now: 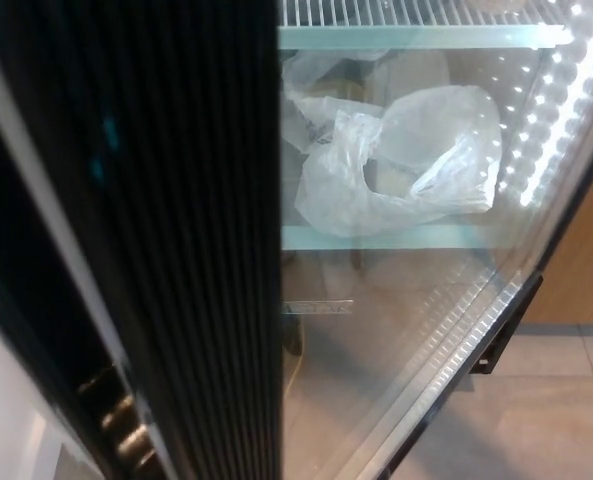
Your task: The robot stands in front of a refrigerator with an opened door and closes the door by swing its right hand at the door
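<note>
- Neither robot hand shows in the head view, so whether their fingers are wide or closed cannot be told, and places cannot be set against a hand; picture sides serve instead.
- Nearest, a dark ribbed panel [176, 240] fills the left half, running from top to bottom.
- Right of it lies the glass door [416, 330], its dark frame edge [496, 340] slanting toward the lower left over the tiled floor [546, 420].
- Through the glass, a crumpled clear plastic bag [396, 170] rests on a pale shelf [376, 237].
- Farther up, a wire rack [416, 12] spans the top.
- A column of bright light dots [551, 110] runs down the right side.
</note>
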Motion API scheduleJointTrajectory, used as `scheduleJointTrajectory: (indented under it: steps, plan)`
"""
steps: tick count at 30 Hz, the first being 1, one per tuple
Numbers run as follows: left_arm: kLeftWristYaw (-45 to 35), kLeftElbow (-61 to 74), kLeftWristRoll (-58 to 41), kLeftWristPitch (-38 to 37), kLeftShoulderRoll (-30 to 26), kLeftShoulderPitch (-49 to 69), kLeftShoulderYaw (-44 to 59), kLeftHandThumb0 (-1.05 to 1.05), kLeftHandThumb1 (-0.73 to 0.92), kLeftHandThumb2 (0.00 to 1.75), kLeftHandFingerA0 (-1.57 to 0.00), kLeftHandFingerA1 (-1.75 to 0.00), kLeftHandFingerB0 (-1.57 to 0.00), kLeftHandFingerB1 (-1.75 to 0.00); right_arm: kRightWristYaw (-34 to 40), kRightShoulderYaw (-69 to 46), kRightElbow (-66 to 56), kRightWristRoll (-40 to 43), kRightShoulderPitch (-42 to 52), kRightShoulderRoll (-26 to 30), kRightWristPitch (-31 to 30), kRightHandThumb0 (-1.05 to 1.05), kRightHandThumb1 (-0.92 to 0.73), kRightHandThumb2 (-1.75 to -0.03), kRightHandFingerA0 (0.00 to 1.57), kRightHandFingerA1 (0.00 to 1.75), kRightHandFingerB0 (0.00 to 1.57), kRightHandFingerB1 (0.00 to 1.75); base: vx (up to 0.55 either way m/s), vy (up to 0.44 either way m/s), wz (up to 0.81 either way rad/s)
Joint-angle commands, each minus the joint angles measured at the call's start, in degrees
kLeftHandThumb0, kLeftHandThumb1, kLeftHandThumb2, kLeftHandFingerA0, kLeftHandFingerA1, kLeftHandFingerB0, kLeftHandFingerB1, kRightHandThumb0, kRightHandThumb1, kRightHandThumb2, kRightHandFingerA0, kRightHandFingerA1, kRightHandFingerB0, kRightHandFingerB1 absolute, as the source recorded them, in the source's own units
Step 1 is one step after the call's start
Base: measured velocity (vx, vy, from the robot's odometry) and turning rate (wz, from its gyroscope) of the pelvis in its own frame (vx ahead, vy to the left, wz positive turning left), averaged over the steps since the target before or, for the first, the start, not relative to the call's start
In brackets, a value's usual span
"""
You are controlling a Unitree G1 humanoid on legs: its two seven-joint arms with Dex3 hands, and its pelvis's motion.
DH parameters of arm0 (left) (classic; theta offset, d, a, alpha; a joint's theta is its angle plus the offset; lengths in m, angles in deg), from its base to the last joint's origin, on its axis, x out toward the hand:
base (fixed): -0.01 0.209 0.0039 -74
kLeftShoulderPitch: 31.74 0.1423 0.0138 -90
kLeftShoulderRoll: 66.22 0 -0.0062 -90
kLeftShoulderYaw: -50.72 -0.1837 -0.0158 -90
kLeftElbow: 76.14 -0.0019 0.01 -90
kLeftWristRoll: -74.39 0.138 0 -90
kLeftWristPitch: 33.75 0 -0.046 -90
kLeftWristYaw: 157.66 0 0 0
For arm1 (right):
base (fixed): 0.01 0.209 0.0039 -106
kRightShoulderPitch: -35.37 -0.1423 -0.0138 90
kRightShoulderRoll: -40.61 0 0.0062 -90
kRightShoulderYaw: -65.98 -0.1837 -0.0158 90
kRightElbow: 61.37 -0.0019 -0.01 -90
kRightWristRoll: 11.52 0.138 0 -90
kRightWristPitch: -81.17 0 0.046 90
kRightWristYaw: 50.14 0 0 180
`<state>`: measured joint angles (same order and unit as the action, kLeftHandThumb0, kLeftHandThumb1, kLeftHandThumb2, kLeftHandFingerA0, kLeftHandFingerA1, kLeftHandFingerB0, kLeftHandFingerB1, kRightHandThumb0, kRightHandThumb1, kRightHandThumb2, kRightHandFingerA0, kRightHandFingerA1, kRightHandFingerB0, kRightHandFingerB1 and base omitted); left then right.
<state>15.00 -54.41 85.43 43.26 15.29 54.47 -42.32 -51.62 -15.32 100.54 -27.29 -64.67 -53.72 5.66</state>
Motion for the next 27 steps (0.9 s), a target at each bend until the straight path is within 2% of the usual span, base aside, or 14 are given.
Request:
scheduleJointTrajectory:
  steps: [1,5,6,8,9,10,12,14,15,17,18,19,23,27]
  plan:
    - [-1.46,-1.57,-0.32,-3.43,-0.94,0.12,0.38,-0.55,0.92,0.67,-0.26,-0.35,-0.2,-0.32,3.38,-1.31,0.73,0.67,1.06,0.78,6.55,-0.85,-0.8,-0.71,0.36,0.37,0.29,0.33,0.0,0.0,0.0]
    - [-1.36,-1.79,0.42,-4.31,-1.4,0.2,-0.23,-0.54,0.92,0.69,-0.26,-0.36,-0.2,-0.33,11.18,-4.29,-3.51,2.18,4.13,-0.66,15.43,-0.78,-0.9,-0.68,0.25,0.3,0.23,0.29,0.0,0.0,0.0]
    - [-1.38,-1.99,0.43,-4.47,-1.47,0.2,-0.2,-0.55,0.92,0.68,-0.26,-0.36,-0.2,-0.32,16.67,-5.38,-8.02,1.76,6.99,-1.52,21.22,-0.36,-0.49,-1.09,0.0,0.48,0.0,0.47,0.0,0.0,0.0]
    - [-1.43,-2.27,0.21,-4.3,-1.39,0.08,0.01,-0.55,0.92,0.68,-0.26,-0.36,-0.2,-0.32,20.44,-6.03,-11.79,0.95,9.38,-2.09,25.43,-0.36,-0.49,-1.09,0.0,0.48,0.0,0.47,0.0,0.0,0.0]
    - [-1.46,-2.39,0.27,-4.35,-1.27,0.12,-0.08,-0.55,0.92,0.69,-0.26,-0.36,-0.21,-0.33,23.88,-6.75,-18.75,-0.91,13.48,-2.43,30.05,-0.87,-0.79,-0.9,0.09,0.26,0.08,0.24,0.0,0.0,0.0]
    - [-1.75,-2.42,-0.03,-4.33,-1.22,0.13,0.15,-0.55,0.92,0.68,-0.25,-0.36,-0.21,-0.33,25.17,-7.78,-25.6,-2.04,17.17,-3.11,34.22,-0.85,-0.81,-1.14,0.05,0.18,0.08,0.23,0.0,0.0,0.0]
    - [-2.18,-2.41,-0.59,-4.13,-1.24,0.08,0.65,-0.56,0.92,0.67,-0.25,-0.35,-0.2,-0.32,25.32,-9.63,-35.74,-3.19,21.94,-4.5,39.38,-0.79,-0.78,-1.13,0.0,0.18,0.09,0.23,0.0,0.0,0.0]
    - [-2.19,-2.42,-0.66,-3.98,-1.27,0.03,0.72,-0.56,0.92,0.67,-0.25,-0.35,-0.2,-0.32,25.16,-10.56,-40.95,-3.98,24.11,-5.25,40.88,-0.79,-0.78,-1.13,0.0,0.18,0.09,0.23,0.0,0.0,0.0]
    - [-2.03,-2.43,-0.48,-3.9,-1.36,0.01,0.58,-0.57,0.92,0.68,-0.25,-0.35,-0.2,-0.32,24.82,-11.51,-46.74,-4.44,26.15,-6.46,41.28,-0.78,-0.92,-0.71,0.0,0.16,0.04,0.23,0.0,0.0,0.0]
    - [-1.75,-2.44,-0.62,-3.77,-1.23,0.06,0.73,-0.56,0.92,0.68,-0.26,-0.35,-0.2,-0.32,24.44,-12.77,-55.12,-6.6,28.28,-7.55,42.15,-0.83,-0.8,-1.13,0.0,0.14,0.0,0.14,0.0,0.0,0.0]
    - [-1.66,-2.45,-0.72,-3.72,-1.15,0.09,0.83,-0.56,0.92,0.68,-0.26,-0.35,-0.2,-0.32,24.31,-13.18,-57.95,-7.49,28.95,-7.87,42.45,-0.83,-0.8,-1.13,0.0,0.14,0.0,0.14,0.0,0.0,0.0]
    - [-1.58,-2.63,-0.73,-3.82,-1.04,0.17,0.84,-0.54,0.92,0.68,-0.27,-0.36,-0.22,-0.33,24.17,-13.76,-61.6,-8.3,29.72,-8.9,43.04,-0.78,-0.92,-0.68,0.0,0.07,0.0,0.08,0.0,0.0,0.0]
    - [-1.37,-2.73,-0.47,-4.92,-1.21,0.87,0.62,-0.56,0.92,0.69,-0.27,-0.35,-0.2,-0.32,22.77,-15.56,-78.08,-13.43,32.18,-13.2,45.59,-0.98,-0.92,-1.16,0.0,0.02,0.0,0.0,0.0,0.0,0.0]
    - [-1.42,-2.66,-0.37,-4.06,-1.3,0.5,0.51,-0.56,0.92,0.68,-0.27,-0.35,-0.21,-0.32,18.25,-15.75,-87.38,-14.63,32.06,-11.68,46.6,-0.89,-0.81,-1.04,0.0,0.0,0.0,0.0,0.0,0.0,0.0]
